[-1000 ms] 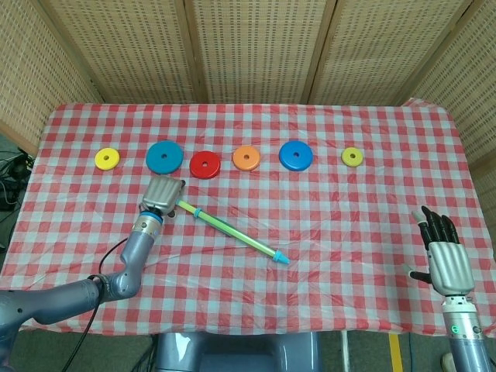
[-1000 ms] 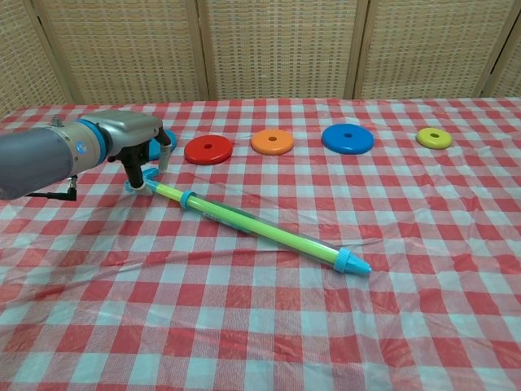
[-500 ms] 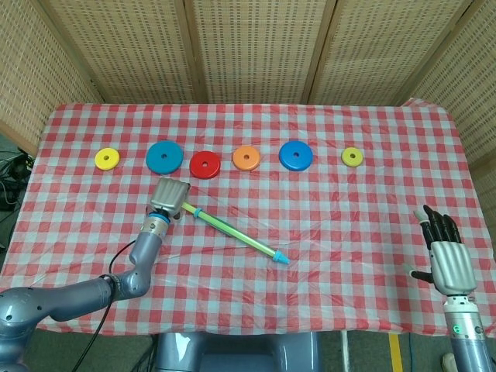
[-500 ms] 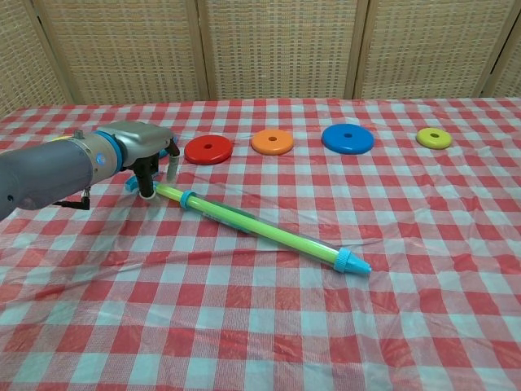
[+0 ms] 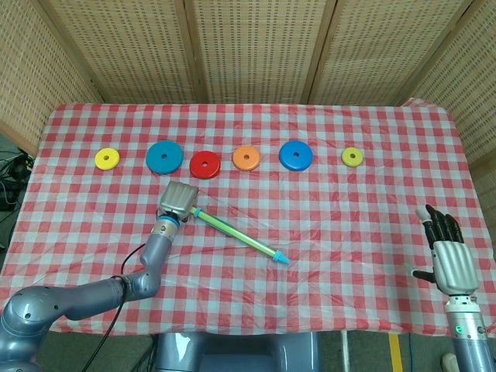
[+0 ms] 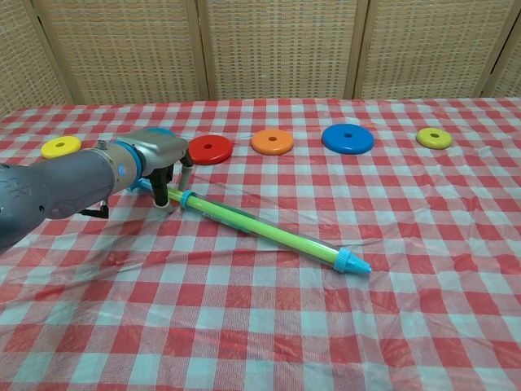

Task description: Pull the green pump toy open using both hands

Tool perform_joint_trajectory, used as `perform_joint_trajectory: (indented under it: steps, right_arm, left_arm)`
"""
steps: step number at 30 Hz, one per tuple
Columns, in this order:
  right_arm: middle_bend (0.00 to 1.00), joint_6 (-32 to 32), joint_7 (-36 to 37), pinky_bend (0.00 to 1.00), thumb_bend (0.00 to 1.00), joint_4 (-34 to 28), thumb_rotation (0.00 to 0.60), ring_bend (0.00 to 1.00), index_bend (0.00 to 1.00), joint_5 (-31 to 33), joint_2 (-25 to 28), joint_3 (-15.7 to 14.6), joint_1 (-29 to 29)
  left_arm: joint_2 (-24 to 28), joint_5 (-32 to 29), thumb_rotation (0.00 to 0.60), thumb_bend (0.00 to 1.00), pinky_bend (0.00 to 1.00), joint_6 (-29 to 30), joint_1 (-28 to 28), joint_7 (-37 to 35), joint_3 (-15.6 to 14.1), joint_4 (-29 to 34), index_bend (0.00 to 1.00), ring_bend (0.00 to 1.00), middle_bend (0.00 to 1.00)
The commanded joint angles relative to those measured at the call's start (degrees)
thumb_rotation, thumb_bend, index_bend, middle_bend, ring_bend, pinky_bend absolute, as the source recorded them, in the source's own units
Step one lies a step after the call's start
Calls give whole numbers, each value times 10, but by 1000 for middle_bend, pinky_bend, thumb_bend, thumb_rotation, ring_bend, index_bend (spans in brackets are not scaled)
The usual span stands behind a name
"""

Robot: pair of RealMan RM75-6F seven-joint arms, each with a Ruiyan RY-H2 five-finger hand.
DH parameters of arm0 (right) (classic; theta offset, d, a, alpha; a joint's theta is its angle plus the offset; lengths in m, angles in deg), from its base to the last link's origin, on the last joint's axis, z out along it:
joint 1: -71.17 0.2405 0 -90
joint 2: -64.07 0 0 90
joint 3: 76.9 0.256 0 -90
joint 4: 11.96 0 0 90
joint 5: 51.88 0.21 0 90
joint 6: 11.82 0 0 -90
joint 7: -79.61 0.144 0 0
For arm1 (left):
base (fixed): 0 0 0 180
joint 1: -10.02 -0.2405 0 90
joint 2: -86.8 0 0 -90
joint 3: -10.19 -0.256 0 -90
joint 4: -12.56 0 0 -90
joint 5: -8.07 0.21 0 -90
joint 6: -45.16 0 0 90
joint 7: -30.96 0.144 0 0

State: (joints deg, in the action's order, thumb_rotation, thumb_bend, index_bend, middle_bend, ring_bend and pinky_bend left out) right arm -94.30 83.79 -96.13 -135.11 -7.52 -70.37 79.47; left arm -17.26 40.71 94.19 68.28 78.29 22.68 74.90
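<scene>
The green pump toy (image 5: 236, 234) lies slantwise on the checked cloth, its cyan nozzle toward the front right; in the chest view the pump (image 6: 260, 230) ends at the nozzle (image 6: 351, 261). My left hand (image 5: 178, 200) sits over the pump's back left end by the cyan collar (image 6: 186, 198). In the chest view the left hand (image 6: 159, 155) has fingers (image 6: 160, 195) hanging down on either side of the rod, with a gap around it. My right hand (image 5: 447, 260) stands far off at the front right corner, fingers spread and empty, seen only in the head view.
A row of flat discs lies behind the pump: yellow (image 5: 107, 159), blue (image 5: 164, 157), red (image 5: 205, 164), orange (image 5: 246, 158), blue (image 5: 296, 156), yellow-green (image 5: 353, 156). Wicker screens close off the back. The table's front right edge is near my right hand.
My left hand has slid to the right along the pump's end, from past the handle to near the cyan collar. The pump itself has stayed put. The right hand has barely moved.
</scene>
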Motion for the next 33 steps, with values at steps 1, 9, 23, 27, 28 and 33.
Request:
perform_joint_trajectory:
  steps: [1,9,23,27,28,33]
  right_arm:
    - [0,-1,1,0,127,0,600,0,40,-1,1,0,0]
    - [0,-4,4,0,127,-2,600,0,42,-6,2,-2,-1]
    - [0,-3,2,0,127,-7,600,0,61,-13,-1,-6,1]
    - [0,11,3,0,127,-12,600,0,80,-8,-7,-2,10]
    - [0,13,2,0,127,-14,600,0,86,-7,-8,-1,12]
    - [0,28,-24,0,128,-45,600,0,107,-6,-5,12,33]
  left_arm:
    - [0,-2,600,412,726,3,0,1,-1,1,611,845,932]
    - [16,13,600,459,726,25,-13,-15,-2,21,786,845,932]
    - [83,79,600,521,726,81,-59,-87,1,115,835,850,939]
    - [109,106,600,522,726,99,-80,-133,9,150,839,852,939]
    - [112,110,600,522,726,102,-82,-138,10,153,841,852,939]
    - [133,139,600,529,727,120,-103,-197,28,188,848,854,940]
